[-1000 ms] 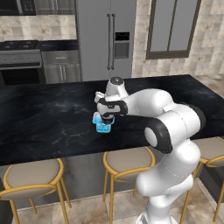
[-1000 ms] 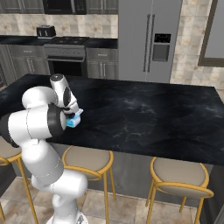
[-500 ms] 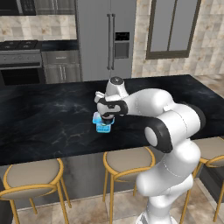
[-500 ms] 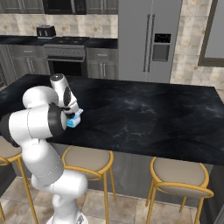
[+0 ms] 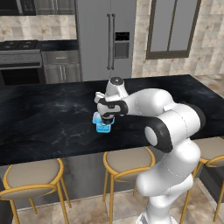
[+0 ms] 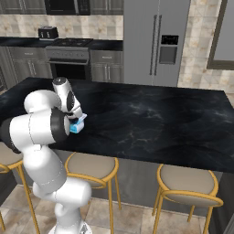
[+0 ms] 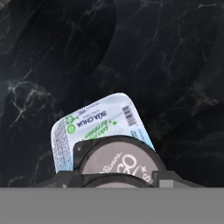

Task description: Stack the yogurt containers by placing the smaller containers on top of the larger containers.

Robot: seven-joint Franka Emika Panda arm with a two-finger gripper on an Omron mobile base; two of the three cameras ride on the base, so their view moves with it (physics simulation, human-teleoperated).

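Over blue tub (image 7: 98,127), hand (image 7: 117,178) grips round cup (image 7: 118,159) (lid up).

Arm folded forward, gripper pointing down low over the surface

The white arm rises from the base, bends sharply at its dark elbow joint and reaches back across its own front, the forearm lying roughly level. The wrist turns the hand straight downward, so the gripper (image 5: 105,118) hangs just above the surface (image 5: 52,118). From the right base view the gripper (image 6: 74,122) sits tucked close beside the upper arm. In the hand view its dark fingertips (image 7: 65,178) stand spread at either side of a round cup (image 7: 117,159); whether they press it cannot be told.
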